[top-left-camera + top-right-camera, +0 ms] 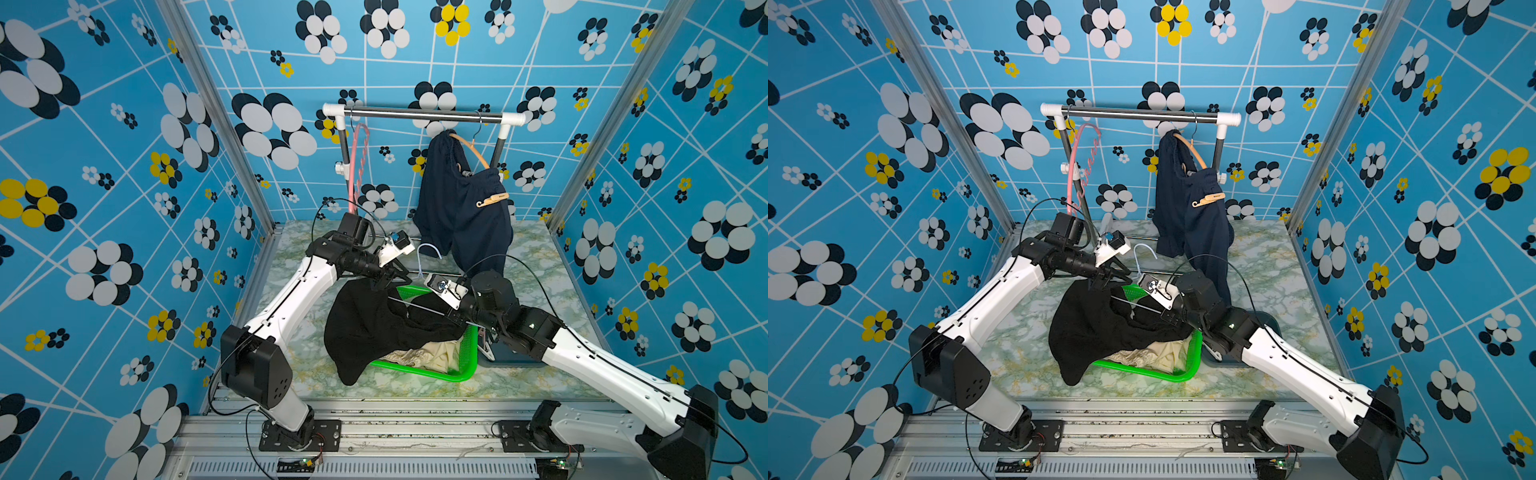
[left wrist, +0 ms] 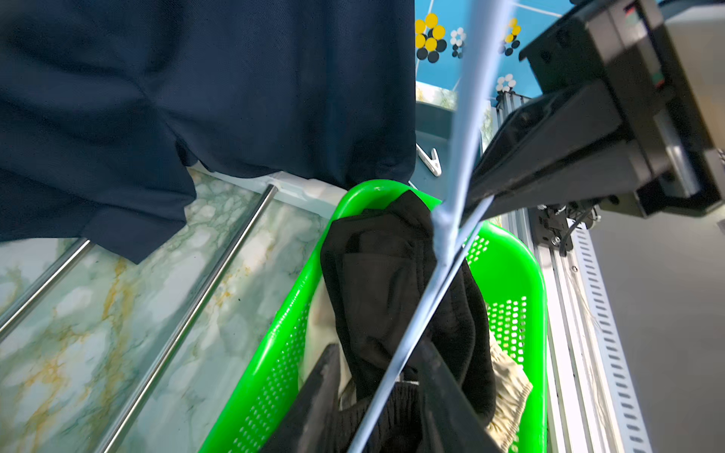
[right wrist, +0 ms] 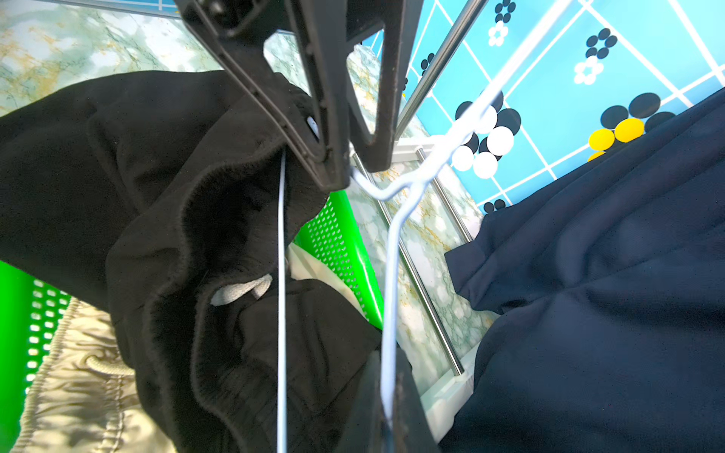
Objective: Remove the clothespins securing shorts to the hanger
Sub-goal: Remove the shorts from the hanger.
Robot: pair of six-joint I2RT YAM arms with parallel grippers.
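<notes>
Black shorts (image 1: pixel 374 328) (image 3: pixel 157 157) hang from a white wire hanger (image 1: pixel 428 249) (image 3: pixel 392 255) over the green basket (image 1: pixel 467 365). My right gripper (image 3: pixel 386 364) (image 1: pixel 455 316) is shut on the hanger wire. My left gripper (image 2: pixel 380 345) (image 1: pixel 388 282) is closing on the black shorts' ribbed waistband, with the wire running between its fingers. Navy shorts (image 1: pixel 461 208) (image 2: pixel 196 98) hang on a wooden hanger (image 1: pixel 473 149), with a tan clothespin (image 1: pixel 492 200) (image 1: pixel 1208 199) clipped at the waist. A white clothespin (image 2: pixel 429 161) lies loose in a dark tray (image 1: pixel 511 361).
Beige shorts (image 1: pixel 419 357) (image 3: pixel 78 392) lie in the basket under the black pair. The rack's bar (image 1: pixel 424 115) stands at the back, with a bare pink hanger (image 1: pixel 359 166) at its left end. The rack's metal base rods (image 2: pixel 196 313) lie on the marbled table beside the basket.
</notes>
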